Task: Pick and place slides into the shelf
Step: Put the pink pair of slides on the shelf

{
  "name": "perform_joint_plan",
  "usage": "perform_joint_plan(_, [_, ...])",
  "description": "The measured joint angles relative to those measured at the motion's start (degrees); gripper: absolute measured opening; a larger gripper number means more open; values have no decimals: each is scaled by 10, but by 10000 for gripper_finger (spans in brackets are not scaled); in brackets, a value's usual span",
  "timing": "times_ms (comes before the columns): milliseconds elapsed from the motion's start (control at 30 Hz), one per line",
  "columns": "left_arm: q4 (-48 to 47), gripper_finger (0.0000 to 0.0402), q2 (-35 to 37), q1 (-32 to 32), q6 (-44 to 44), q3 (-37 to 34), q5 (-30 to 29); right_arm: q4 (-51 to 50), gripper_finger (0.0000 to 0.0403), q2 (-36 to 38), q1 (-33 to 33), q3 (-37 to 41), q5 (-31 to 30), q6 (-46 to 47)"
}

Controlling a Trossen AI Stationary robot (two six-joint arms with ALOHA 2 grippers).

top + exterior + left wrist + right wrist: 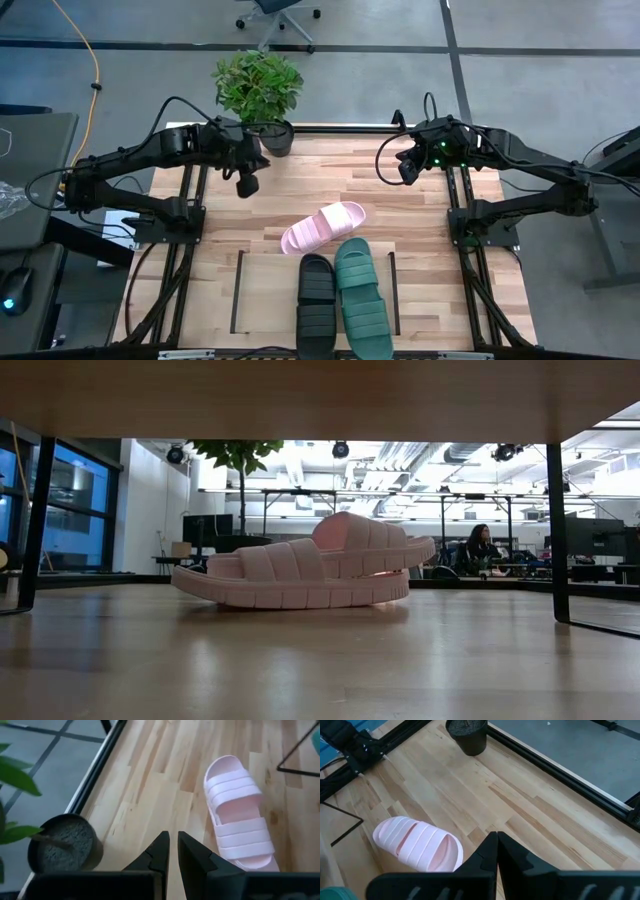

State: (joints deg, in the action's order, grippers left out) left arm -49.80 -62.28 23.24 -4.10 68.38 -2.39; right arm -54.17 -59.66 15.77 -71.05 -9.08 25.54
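Black slide (316, 297) and teal slide (362, 296) are sitting on top of the shelf (268, 292) by the desk's near edge; pink slide (322, 227) is lying mid-desk, awaiting pickup; left gripper (247, 184) and right gripper (407, 169) are hovering closed, empty, near the far edge.

Looked through all four views and honestly there's nothing readable anywhere: no text, labels, brand marks, numbers or signs.
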Motion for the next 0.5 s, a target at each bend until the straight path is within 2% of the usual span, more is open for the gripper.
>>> perform_joint_plan(267, [-39,28,-2,0,73,0,-45,0,0,0,0,0,3,-4])
perform_joint_plan(500, [-49,28,-3,0,115,0,-62,0,0,0,0,0,5,-14])
